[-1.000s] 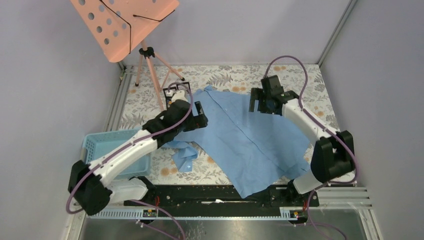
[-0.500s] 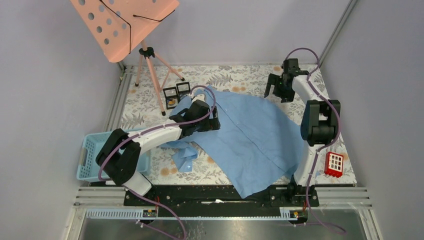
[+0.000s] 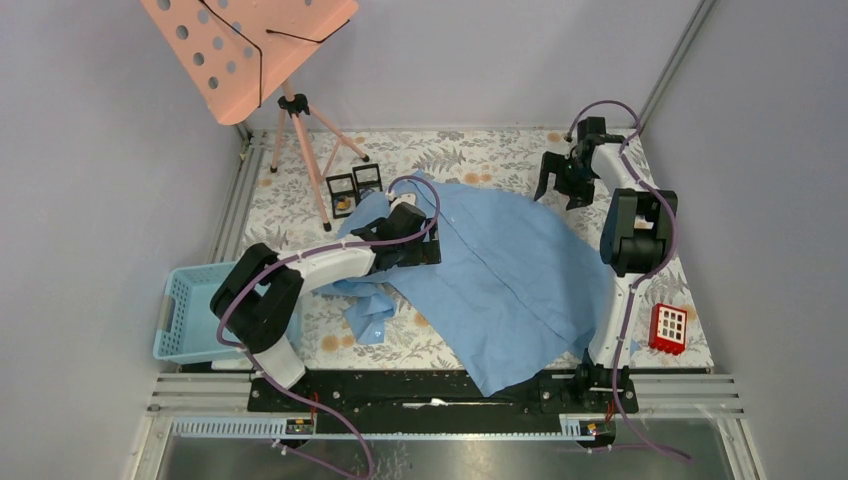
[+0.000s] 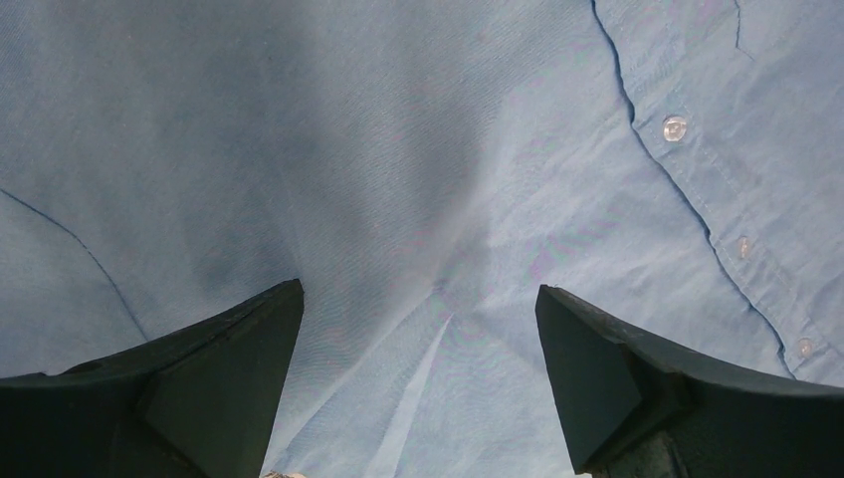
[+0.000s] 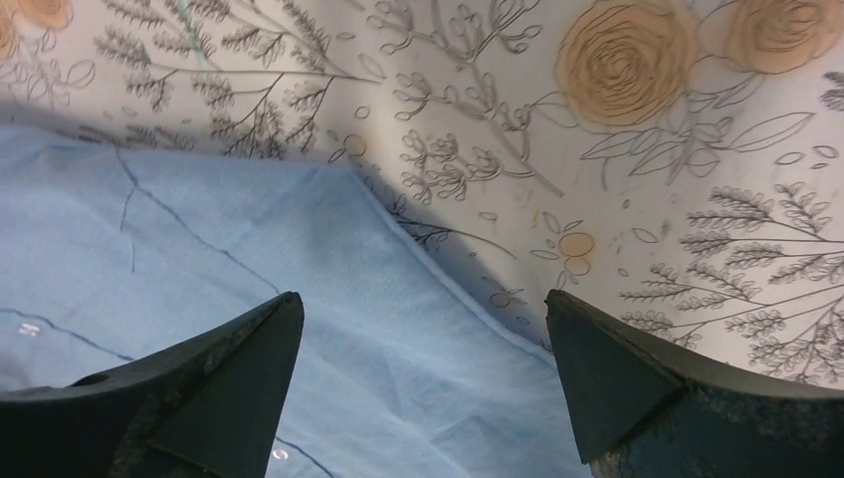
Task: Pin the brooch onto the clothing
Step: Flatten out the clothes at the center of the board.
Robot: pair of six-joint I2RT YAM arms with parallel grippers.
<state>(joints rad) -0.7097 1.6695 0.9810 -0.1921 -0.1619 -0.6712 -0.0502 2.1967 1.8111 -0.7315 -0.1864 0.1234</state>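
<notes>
The clothing, a light blue button-up shirt (image 3: 500, 270), lies spread over the middle of the flowered table. My left gripper (image 3: 420, 250) is open and empty low over its left part; in the left wrist view (image 4: 418, 289) only creased fabric lies between the jaws, with the button placket (image 4: 675, 127) to the right. My right gripper (image 3: 563, 192) is open and empty above the shirt's far right edge; the right wrist view (image 5: 423, 296) shows the shirt's hem (image 5: 438, 269) and bare tablecloth. A small golden thing, possibly the brooch (image 3: 342, 203), sits in a black box.
Two small black-framed boxes (image 3: 366, 178) stand left of the shirt at the back. A light blue plastic basket (image 3: 185, 290) is at the near left. An orange music stand (image 3: 250, 45) on a tripod stands at the back left. A red block (image 3: 668, 328) lies at the near right.
The right gripper has moved off the shirt's top towards the far right, and the shirt's upper edge lies about where it did. The left gripper has shifted right over the shirt; both elbows folded back.
</notes>
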